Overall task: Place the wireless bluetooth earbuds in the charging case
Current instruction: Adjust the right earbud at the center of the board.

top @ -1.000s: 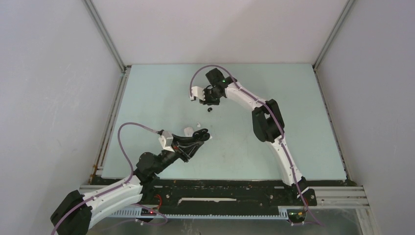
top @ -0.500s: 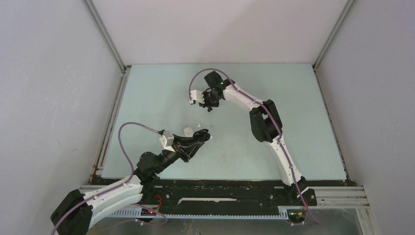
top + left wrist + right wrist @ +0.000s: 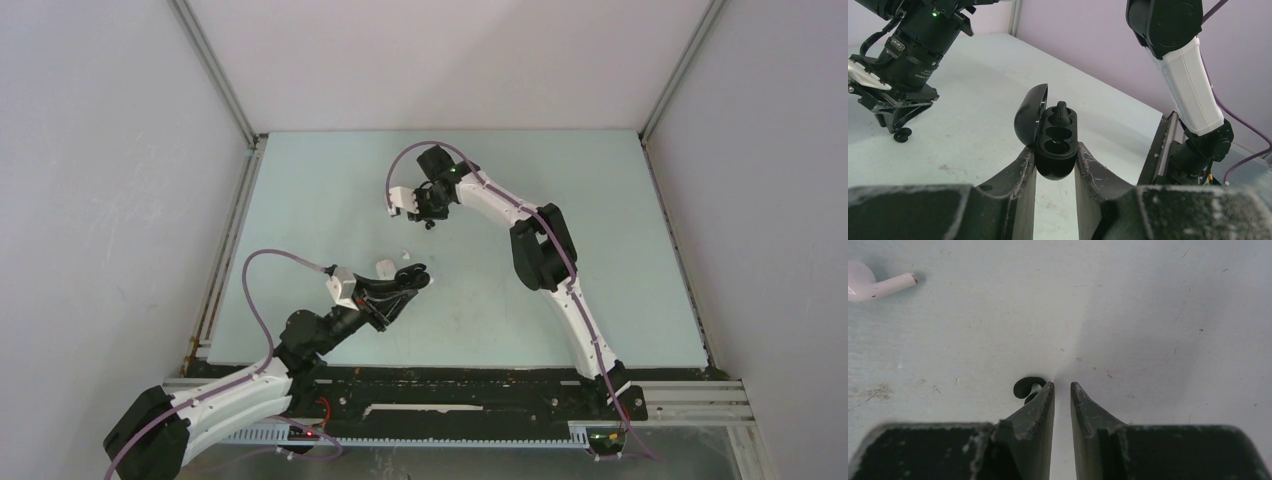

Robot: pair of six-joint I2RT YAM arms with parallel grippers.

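L gripper point(image 3: 1056, 153) clamps open black case point(image 3: 1057, 142), mid-frame. R gripper point(image 3: 1062, 386) narrow, empty; black bud point(image 3: 1025, 387) lower-centre, maybe touching.

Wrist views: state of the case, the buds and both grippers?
black charging case: lid open, held between the left fingers.
seated black earbud: in the case's far slot; near slot empty.
left gripper: shut on the case.
right gripper: slightly open, nothing between the jaws.
loose black earbud: on the table, against the outside of one right finger.
white earbud: lying loose on the table.
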